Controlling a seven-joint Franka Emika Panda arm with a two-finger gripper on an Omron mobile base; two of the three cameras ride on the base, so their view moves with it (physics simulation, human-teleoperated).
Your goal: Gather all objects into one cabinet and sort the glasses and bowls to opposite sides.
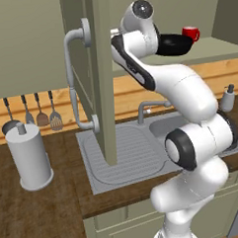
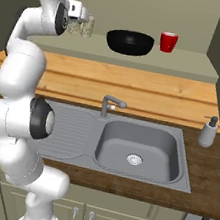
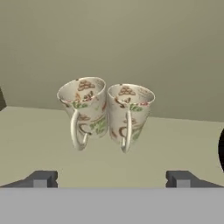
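Two cream speckled glasses (image 3: 106, 111) stand upright and touching on the cabinet's pale shelf (image 3: 30, 131). Each has a handle turned toward the camera. My gripper (image 3: 111, 179) is open just in front of them, with nothing between its fingers. From the right base view, the gripper (image 2: 79, 19) sits at the shelf's left end, over the glasses (image 2: 81, 29). The black bowl (image 2: 129, 42) rests mid-shelf, and the red mug (image 2: 168, 42) stands to its right. The bowl's dark edge (image 3: 221, 148) shows at the right border of the hand view.
The open cabinet door (image 1: 101, 77), with its long grey bar handle (image 1: 72, 79), juts out left of the arm. Below are the sink (image 2: 138, 150), faucet (image 2: 108, 104) and soap dispenser (image 2: 208, 132). A paper-towel holder (image 1: 28, 155) and hanging utensils (image 1: 40, 115) sit at left.
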